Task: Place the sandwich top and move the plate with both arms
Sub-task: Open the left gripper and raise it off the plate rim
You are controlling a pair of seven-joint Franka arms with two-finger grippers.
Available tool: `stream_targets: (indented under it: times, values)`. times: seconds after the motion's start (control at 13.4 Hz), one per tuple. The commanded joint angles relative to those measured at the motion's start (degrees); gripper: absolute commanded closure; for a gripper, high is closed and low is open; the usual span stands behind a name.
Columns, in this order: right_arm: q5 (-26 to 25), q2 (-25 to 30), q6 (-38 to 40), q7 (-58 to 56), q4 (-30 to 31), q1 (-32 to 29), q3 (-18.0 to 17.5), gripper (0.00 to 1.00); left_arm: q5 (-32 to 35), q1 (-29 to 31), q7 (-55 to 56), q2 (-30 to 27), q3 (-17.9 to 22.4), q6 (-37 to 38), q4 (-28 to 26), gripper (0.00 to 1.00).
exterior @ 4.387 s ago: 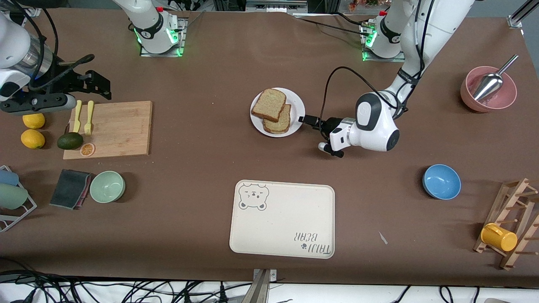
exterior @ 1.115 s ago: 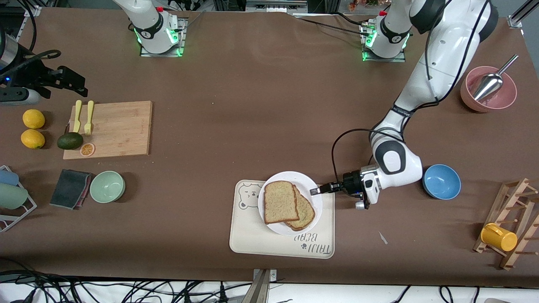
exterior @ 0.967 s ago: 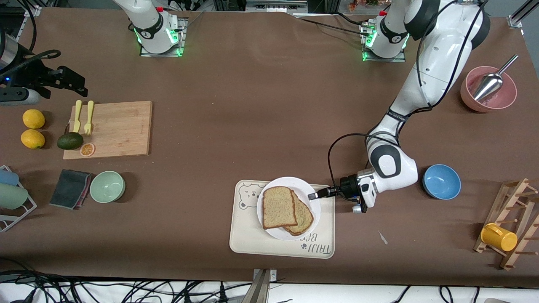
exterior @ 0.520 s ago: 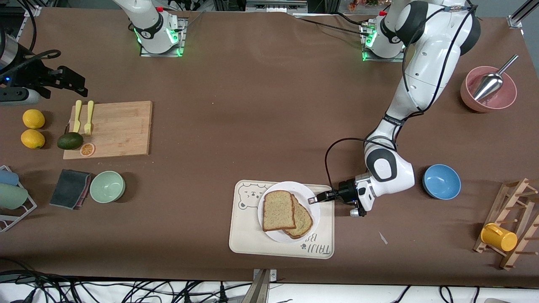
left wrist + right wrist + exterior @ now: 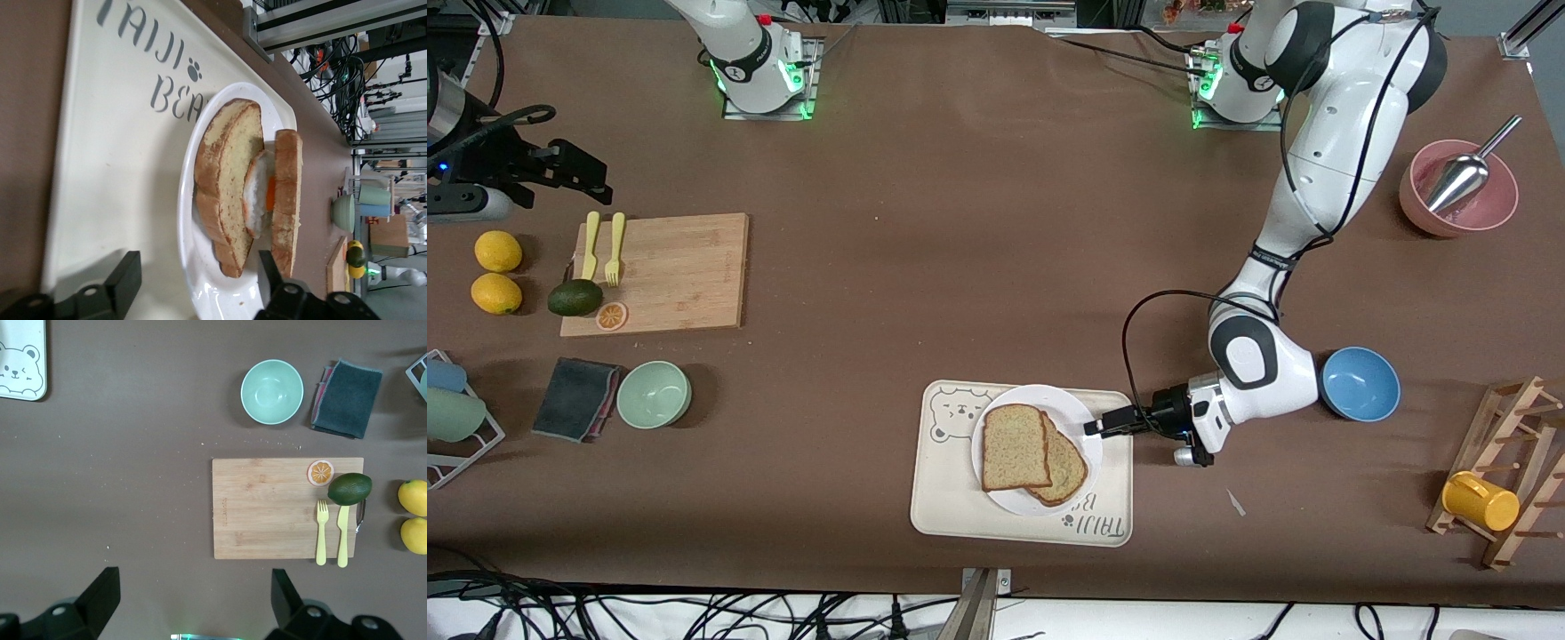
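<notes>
The white plate rests on the cream bear tray. On it the sandwich top lies over a second bread slice. In the left wrist view a fried egg shows between the sandwich top and the lower slice. My left gripper is at the plate's rim on the left arm's side. It is partly open, its fingers standing on either side of the plate and gripping nothing. My right gripper waits open above the table at the right arm's end, next to the cutting board.
A blue bowl sits close to the left arm's wrist. A pink bowl with a metal scoop and a wooden rack with a yellow cup stand at the left arm's end. A green bowl, a cloth, lemons and an avocado are near the board.
The plate has come down onto the tray. My left gripper has let go of its rim, opened partway and drawn back slightly. The right arm has not moved.
</notes>
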State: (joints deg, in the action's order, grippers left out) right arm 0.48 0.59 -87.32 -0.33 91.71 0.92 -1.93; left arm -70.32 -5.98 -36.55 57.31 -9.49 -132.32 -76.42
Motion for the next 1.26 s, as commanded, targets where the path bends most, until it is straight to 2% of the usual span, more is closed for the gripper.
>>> stream_targets:
  times: [0.0, 0.37, 0.74, 0.97, 1.12, 1.19]
  values:
    - [0.3, 0.4, 1.1, -0.9, -0.7, -0.2, -0.1, 0.0, 8.9, 2.3, 2.3, -3.6, 0.3, 3.6, -1.9, 0.0]
    - [0.3, 0.6, 1.2, -0.9, -0.7, -0.3, 0.6, 0.0, 35.0, 5.4, 17.4, -12.7, 0.4, 16.2, -1.4, 0.0]
    - [0.2, 0.6, 1.2, -0.8, -0.9, -0.3, 0.5, 0.0, 53.9, 6.5, 20.0, -23.1, 0.9, 30.4, -1.6, 0.0]
    - [0.3, 0.6, 1.3, -0.8, -0.9, -0.3, 0.6, 0.0, 65.4, 5.8, 27.3, -31.8, 0.4, 40.3, -1.5, 0.0]
    - [0.3, 0.6, 1.3, -0.8, -0.9, -0.3, 0.6, 0.0, 68.7, 5.4, 32.5, -38.2, -0.4, 44.0, -2.8, 0.0]
    - [0.3, 0.6, 1.3, -0.8, -0.9, -0.3, 0.6, 0.0, 68.8, 5.5, 32.6, -42.0, -0.4, 44.1, -5.8, 0.0]
